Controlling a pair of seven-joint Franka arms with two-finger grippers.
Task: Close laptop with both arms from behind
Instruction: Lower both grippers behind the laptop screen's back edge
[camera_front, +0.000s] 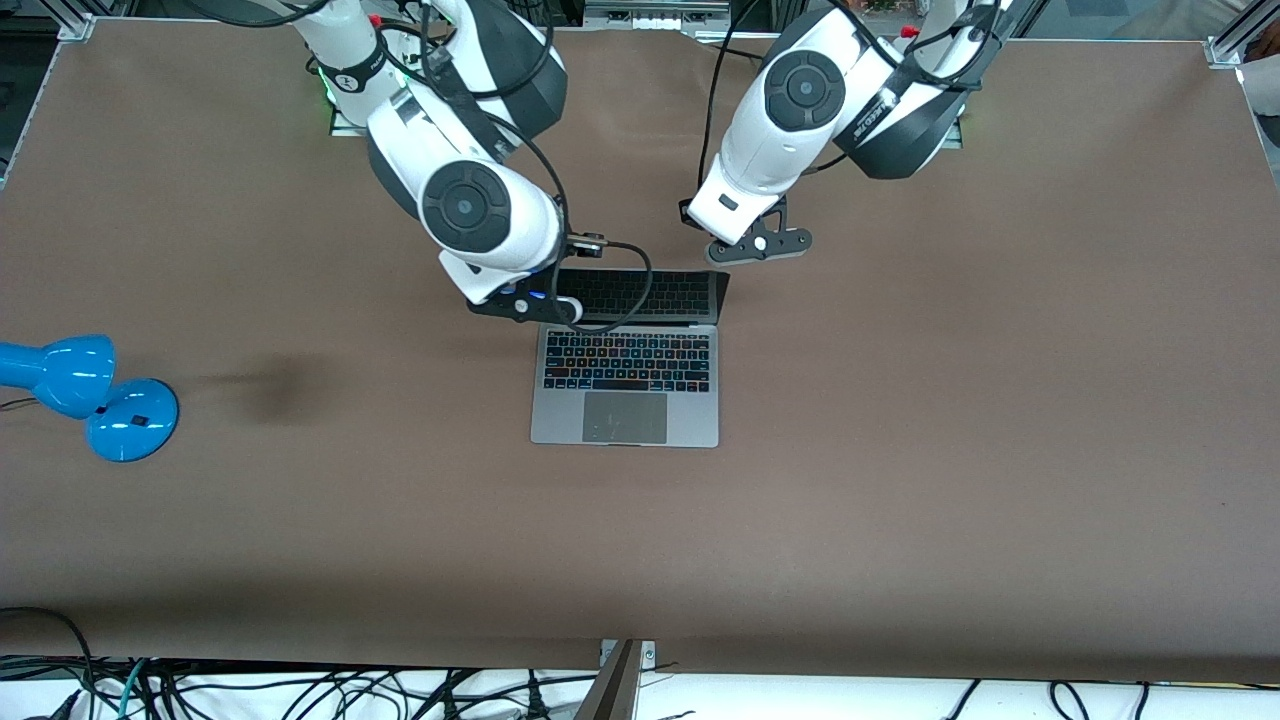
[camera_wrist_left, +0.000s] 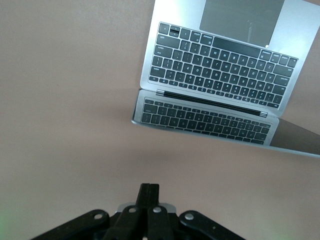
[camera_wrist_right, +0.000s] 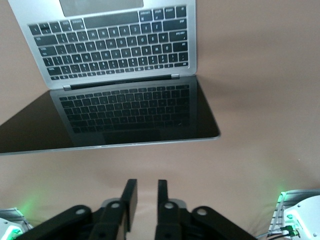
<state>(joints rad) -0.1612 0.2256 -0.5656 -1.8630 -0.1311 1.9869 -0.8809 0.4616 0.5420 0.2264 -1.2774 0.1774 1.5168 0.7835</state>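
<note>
With the laptop (camera_front: 627, 358) standing open mid-table, the left gripper (camera_wrist_left: 148, 192) pinched together over bare table off its lid's corner and the right gripper (camera_wrist_right: 145, 192) narrowly parted above the lid's top edge, an uneven push risks skewing the laptop instead of folding the lid.

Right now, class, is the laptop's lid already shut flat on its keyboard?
No: the laptop stands open, its keyboard and trackpad uncovered and the screen raised.
</note>
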